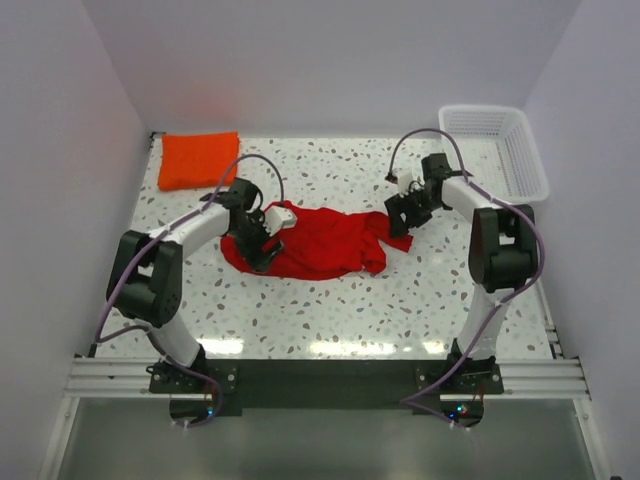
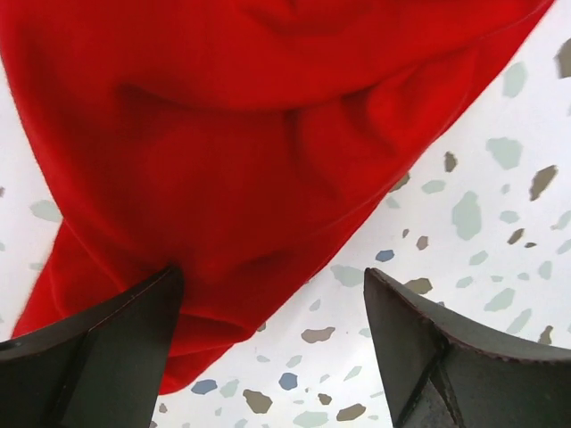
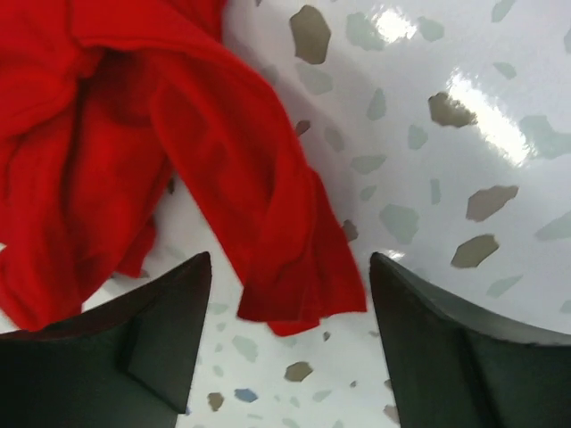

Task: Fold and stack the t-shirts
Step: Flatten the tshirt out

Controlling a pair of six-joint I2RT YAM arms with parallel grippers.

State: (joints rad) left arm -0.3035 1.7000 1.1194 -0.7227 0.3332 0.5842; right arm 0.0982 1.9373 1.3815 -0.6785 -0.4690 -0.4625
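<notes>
While lying flat in the far left corner of the speckled surface [image 1: 330, 300], folded orange t-shirt [image 1: 199, 159], well apart from everything else. Next, toward the middle, left tool [image 1: 260, 243] [image 2: 272, 285], poised low over the left end of the crumpled red t-shirt [image 1: 325, 240] [image 2: 268, 134], jaws spread wide, gripping nothing: one finger [image 2: 107, 357] at the cloth's edge, the other over bare surface. Red t-shirt itself unfolded, bunched in wrinkles across the middle of the surface, roughly midway between near and far edges. At its right end, right tool [image 1: 403, 215] [image 3: 290, 267], likewise spread wide and holding nothing, fingers [image 3: 134, 357] straddling a twisted sleeve tip [image 3: 299, 290]. Contact with the cloth impossible to tell. Finally, white basket [image 1: 528, 150] in the far right corner.
</notes>
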